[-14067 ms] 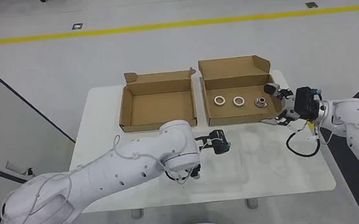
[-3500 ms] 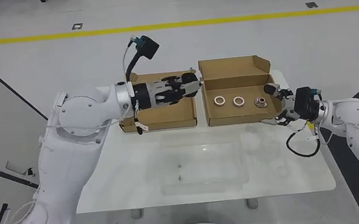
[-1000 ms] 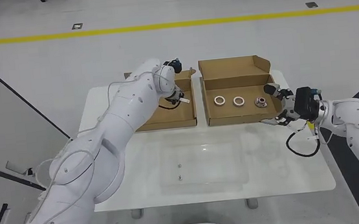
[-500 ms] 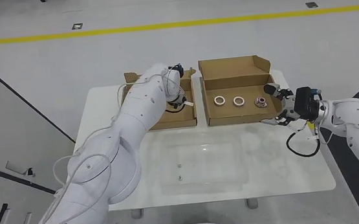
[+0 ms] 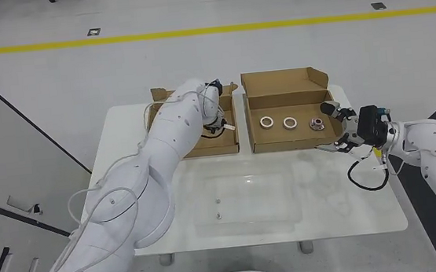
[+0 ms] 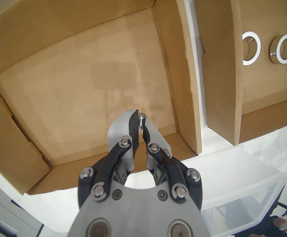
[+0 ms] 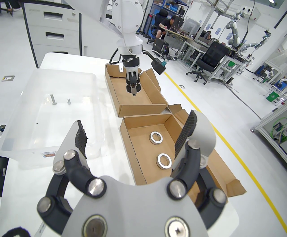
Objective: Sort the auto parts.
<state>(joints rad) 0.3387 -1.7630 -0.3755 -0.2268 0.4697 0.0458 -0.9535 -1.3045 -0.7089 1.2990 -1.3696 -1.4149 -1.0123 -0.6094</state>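
Note:
My left gripper (image 6: 139, 125) hangs over the left cardboard box (image 6: 74, 80), shut on a small silver screw (image 6: 141, 121) pinched at its fingertips. In the top view the left gripper (image 5: 221, 122) sits above the same left box (image 5: 172, 134) near its right wall. The right box (image 5: 297, 132) holds two silver rings (image 5: 266, 122) (image 5: 290, 121) and a darker flanged part (image 5: 315, 123). My right gripper (image 7: 134, 132) stands open beside that box's right end, nothing between its fingers. Two more screws (image 7: 53, 99) (image 7: 69, 101) lie in the clear plastic bin (image 7: 27, 116).
The clear bin (image 5: 247, 204) sits at the table's front middle. A black cable (image 5: 364, 176) loops on the table by the right arm. The boxes stand side by side at the back, flaps up.
The left arm carried a screw from the clear bin up over the left box and now holds nearly still there. The right arm has not moved.

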